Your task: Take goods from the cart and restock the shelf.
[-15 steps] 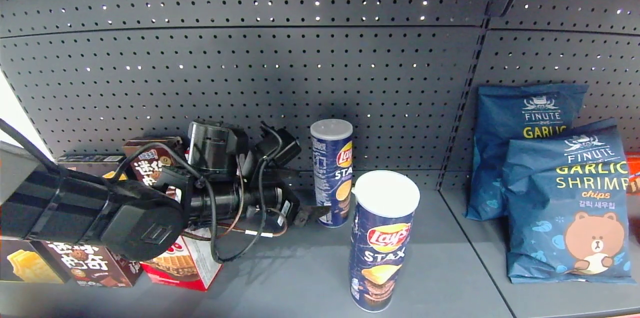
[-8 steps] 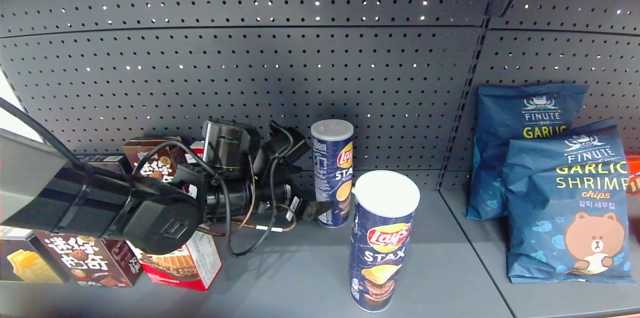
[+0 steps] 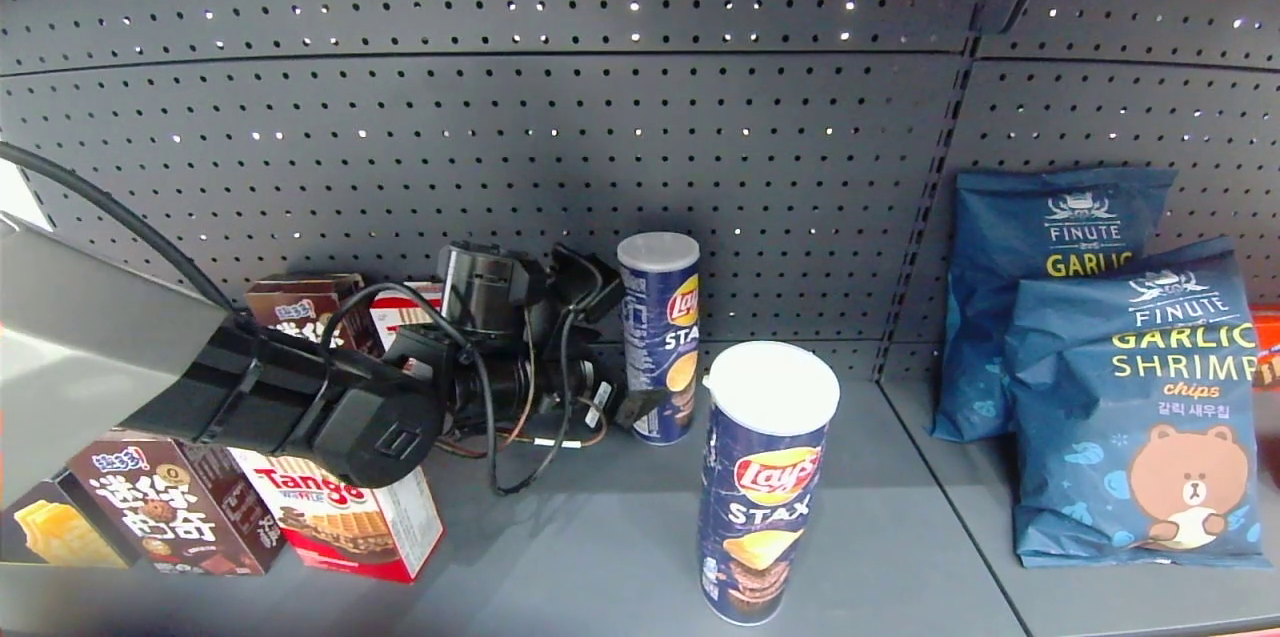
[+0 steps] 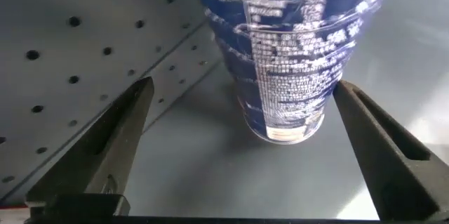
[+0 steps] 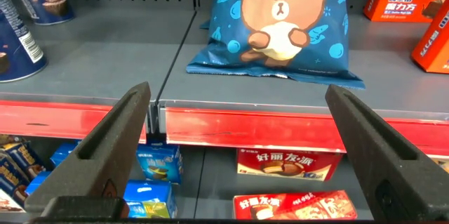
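Two dark blue chip cans stand on the grey shelf [image 3: 600, 537]: one at the back [image 3: 660, 337] by the pegboard, one nearer the front [image 3: 765, 477]. My left arm lies across the shelf from the left. Its gripper [image 3: 648, 402] is open around the foot of the back can [image 4: 287, 55], with one finger up against the can's side. My right gripper [image 5: 237, 94] hangs open and holds nothing, in front of the shelf's red front edge [image 5: 280, 122].
Snack boxes stand at the shelf's left: a red wafer box [image 3: 340, 517] and brown chocolate boxes [image 3: 170, 517]. Blue shrimp chip bags [image 3: 1130, 417] lean at the right, behind a shelf divider. More boxed goods [image 5: 287, 164] sit on the shelf below.
My left arm has slid right and deeper onto the shelf, bringing its gripper around the back can. The can has shifted slightly toward the pegboard. More of the left boxes is uncovered.
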Motion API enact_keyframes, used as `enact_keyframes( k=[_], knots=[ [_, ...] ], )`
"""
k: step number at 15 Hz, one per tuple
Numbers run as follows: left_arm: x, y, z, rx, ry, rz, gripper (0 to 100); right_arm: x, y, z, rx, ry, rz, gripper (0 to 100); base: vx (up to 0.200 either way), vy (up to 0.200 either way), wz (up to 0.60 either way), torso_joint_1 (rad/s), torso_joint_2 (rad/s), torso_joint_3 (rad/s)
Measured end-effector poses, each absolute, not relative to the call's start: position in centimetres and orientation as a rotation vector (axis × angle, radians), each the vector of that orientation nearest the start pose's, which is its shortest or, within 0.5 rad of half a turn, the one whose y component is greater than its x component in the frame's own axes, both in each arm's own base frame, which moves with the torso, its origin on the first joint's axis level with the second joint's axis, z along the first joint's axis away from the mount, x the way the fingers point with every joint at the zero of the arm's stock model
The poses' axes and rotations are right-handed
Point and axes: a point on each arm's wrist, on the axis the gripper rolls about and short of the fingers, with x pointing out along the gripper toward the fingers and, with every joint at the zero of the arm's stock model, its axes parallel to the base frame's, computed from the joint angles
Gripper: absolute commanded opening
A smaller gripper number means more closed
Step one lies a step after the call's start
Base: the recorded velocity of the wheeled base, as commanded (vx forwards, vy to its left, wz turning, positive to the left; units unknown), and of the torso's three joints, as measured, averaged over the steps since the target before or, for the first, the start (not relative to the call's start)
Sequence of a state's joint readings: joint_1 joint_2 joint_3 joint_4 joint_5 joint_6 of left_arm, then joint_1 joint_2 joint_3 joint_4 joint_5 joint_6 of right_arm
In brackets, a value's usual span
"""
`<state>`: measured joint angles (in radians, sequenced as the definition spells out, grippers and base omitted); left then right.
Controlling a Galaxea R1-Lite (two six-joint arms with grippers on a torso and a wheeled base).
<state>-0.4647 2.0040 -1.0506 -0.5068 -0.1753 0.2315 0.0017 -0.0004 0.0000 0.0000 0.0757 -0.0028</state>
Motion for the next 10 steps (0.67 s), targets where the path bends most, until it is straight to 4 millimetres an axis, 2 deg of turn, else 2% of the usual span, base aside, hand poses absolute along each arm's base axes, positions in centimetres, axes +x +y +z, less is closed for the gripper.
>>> enact_keyframes(
  k=[10],
  knots=[
    [34.86,-16.79,12.56,0.307,0.351,-0.512,100,-2.29,0.17,7.55,-0.003,-0.001,0.078,100,0.0,0.0,0.0,0.0,0.0,0.0]
  ],
)
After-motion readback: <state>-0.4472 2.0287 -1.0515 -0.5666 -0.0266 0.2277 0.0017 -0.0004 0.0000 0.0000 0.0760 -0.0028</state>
